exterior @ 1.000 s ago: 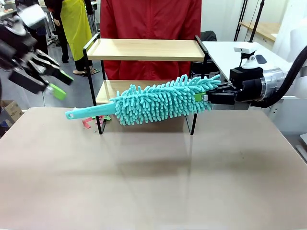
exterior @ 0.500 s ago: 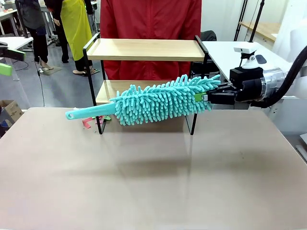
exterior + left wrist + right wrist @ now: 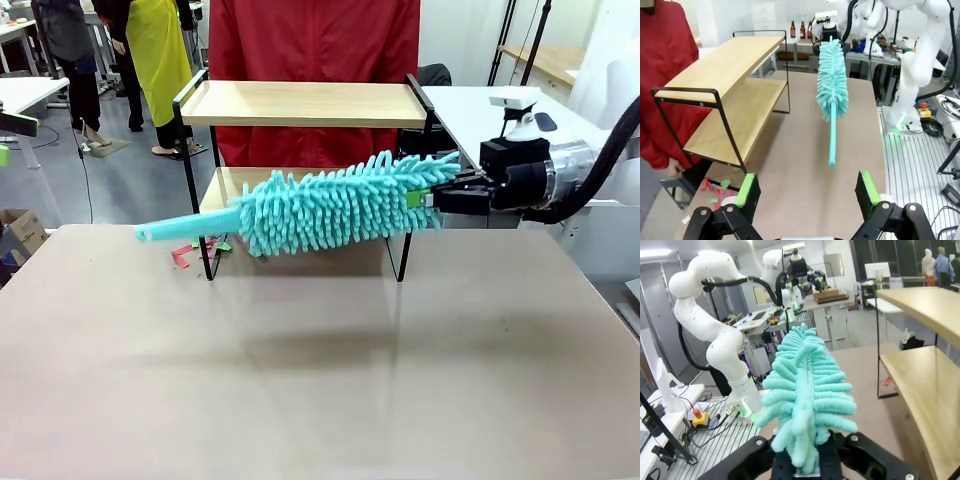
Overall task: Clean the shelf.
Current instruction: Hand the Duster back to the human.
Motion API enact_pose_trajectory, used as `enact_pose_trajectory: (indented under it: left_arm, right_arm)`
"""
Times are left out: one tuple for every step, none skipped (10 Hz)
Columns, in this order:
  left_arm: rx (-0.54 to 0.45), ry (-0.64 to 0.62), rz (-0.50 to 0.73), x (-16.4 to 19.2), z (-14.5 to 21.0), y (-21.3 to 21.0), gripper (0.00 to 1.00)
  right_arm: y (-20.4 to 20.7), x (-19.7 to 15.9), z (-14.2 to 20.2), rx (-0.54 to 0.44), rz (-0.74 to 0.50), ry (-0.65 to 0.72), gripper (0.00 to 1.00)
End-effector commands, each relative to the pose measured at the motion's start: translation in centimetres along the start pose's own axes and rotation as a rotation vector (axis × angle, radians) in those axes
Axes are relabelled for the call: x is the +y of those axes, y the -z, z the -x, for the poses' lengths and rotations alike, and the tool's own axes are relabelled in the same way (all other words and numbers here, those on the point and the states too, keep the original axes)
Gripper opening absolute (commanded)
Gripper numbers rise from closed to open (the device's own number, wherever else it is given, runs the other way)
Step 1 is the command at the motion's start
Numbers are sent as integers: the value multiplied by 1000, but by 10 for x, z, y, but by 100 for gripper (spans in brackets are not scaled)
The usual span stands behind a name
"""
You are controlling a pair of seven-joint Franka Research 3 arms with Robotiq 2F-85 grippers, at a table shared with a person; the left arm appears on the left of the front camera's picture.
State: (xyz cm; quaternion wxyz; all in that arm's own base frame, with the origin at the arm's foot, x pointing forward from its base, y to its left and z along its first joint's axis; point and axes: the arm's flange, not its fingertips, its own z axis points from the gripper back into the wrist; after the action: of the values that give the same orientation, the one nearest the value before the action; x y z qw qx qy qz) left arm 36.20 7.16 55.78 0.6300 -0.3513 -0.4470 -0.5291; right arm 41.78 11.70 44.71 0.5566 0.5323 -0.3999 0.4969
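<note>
The right arm came in from the right side of the front picture, about halfway up. Its wrist lay nearly flat and pointed toward the left. The right gripper (image 3: 428, 198) was closed tight on the fluffy end of a teal duster (image 3: 330, 205), which stuck out sideways. In the left wrist picture, the left gripper (image 3: 807, 187) sat at the bottom edge. Its two green-padded fingers (image 3: 746, 188) stood far apart and held nothing.
</note>
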Motion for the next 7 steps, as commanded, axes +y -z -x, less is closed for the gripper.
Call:
enact_pose_trajectory:
  left_arm:
    - [-20, 17, 0, 0, -4, 1, 100]
    - [-20, 17, 0, 0, -4, 1, 100]
    - [-20, 17, 0, 0, -4, 1, 100]
    - [-20, 17, 0, 0, -4, 1, 100]
    - [-20, 17, 0, 0, -4, 1, 100]
    - [-20, 17, 0, 0, -4, 1, 100]
    - [-20, 17, 0, 0, -4, 1, 100]
  right_arm:
    - [-19, 14, -41, -200, 36, -22, 15]
    - [-33, 22, -64, -307, 49, -54, 15]
    - [-49, 32, -82, -398, 74, -92, 15]
    - [-68, 45, -97, -508, 137, -134, 15]
    - [-88, 59, -106, -595, 231, -189, 15]
    - [-108, 74, -111, -668, 338, -234, 15]
    - [-130, 88, -110, -716, 468, -265, 15]
